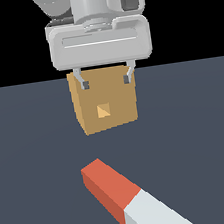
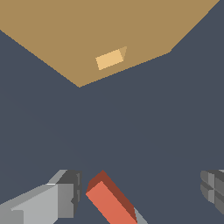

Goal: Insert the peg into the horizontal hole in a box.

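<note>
The gripper (image 1: 105, 80) hangs wide open and empty, raised in front of the box (image 1: 104, 101), while the peg (image 1: 130, 198) lies flat on the floor nearer the exterior camera — red end slanting toward the hole (image 1: 103, 110).

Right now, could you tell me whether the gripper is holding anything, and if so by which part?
Nothing is held. The gripper is open, and the peg lies apart from its fingers.

Simulated scene: flat slate floor (image 1: 35, 160), black void behind
</note>
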Robot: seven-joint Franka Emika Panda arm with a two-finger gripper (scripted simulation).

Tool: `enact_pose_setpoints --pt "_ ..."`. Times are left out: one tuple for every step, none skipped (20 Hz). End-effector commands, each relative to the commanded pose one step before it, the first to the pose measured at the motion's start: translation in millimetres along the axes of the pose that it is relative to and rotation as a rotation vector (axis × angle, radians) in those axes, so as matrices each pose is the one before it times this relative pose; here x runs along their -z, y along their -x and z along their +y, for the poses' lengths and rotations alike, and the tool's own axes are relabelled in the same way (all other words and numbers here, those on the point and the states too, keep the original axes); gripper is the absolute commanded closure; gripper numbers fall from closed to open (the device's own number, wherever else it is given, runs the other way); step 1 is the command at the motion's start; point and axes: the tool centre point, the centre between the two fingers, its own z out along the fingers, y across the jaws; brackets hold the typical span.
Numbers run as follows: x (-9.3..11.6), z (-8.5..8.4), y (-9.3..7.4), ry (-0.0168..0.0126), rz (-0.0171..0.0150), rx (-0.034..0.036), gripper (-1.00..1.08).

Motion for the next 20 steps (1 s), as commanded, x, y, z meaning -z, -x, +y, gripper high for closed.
enact_pose_setpoints --pt "-0.01 0.01 0.01 0.0 0.0 0.0 -0.92" --pt "-0.06 -0.03 0.4 0.0 0.0 0.0 -0.92" --pt "-0.18 -0.07 0.16 0.00002 0.0 0.00169 -0.92" --pt "-0.33 -0.13 0.65 0.0 0.00002 0.00218 -0.92" --pt "-0.46 -0.18 0.9 0.0 0.00003 0.00309 -0.92" --pt "-0.59 -0.23 1.19 0.0 0.00004 0.00391 -0.92" --pt "-0.72 -0.28 1.48 0.0 0.00005 0.00473 -0.92" --pt "-0.85 -0.32 1.72 0.0 0.00006 0.00565 -0.92" --pt "-0.98 -0.37 2.01 0.0 0.00007 0.00648 -0.92" --pt "-1.11 -0.42 2.25 -0.00001 0.00008 0.00737 -0.92" --pt "-1.24 -0.47 2.52 -0.00001 0.00009 0.00823 -0.92" --pt "-1.37 -0.51 2.8 -0.00001 0.0001 0.00908 -0.92" --pt "-1.5 -0.56 3.07 -0.00001 0.00011 0.00993 -0.92" --pt "-1.63 -0.6 3.33 -0.00001 0.00012 0.01081 -0.92" --pt "-1.77 -0.65 3.6 -0.00001 0.00014 0.01168 -0.92" --pt "-1.9 -0.69 3.88 -0.00001 0.00015 0.01252 -0.92" --pt "-2.03 -0.73 4.14 -0.00001 0.00016 0.01341 -0.92" --pt "-2.17 -0.77 4.42 -0.00001 0.00017 0.01428 -0.92" --pt "-2.3 -0.81 4.7 -0.00001 0.00018 0.01516 -0.92" --pt "-2.44 -0.85 4.98 -0.00001 0.00019 0.01605 -0.92"
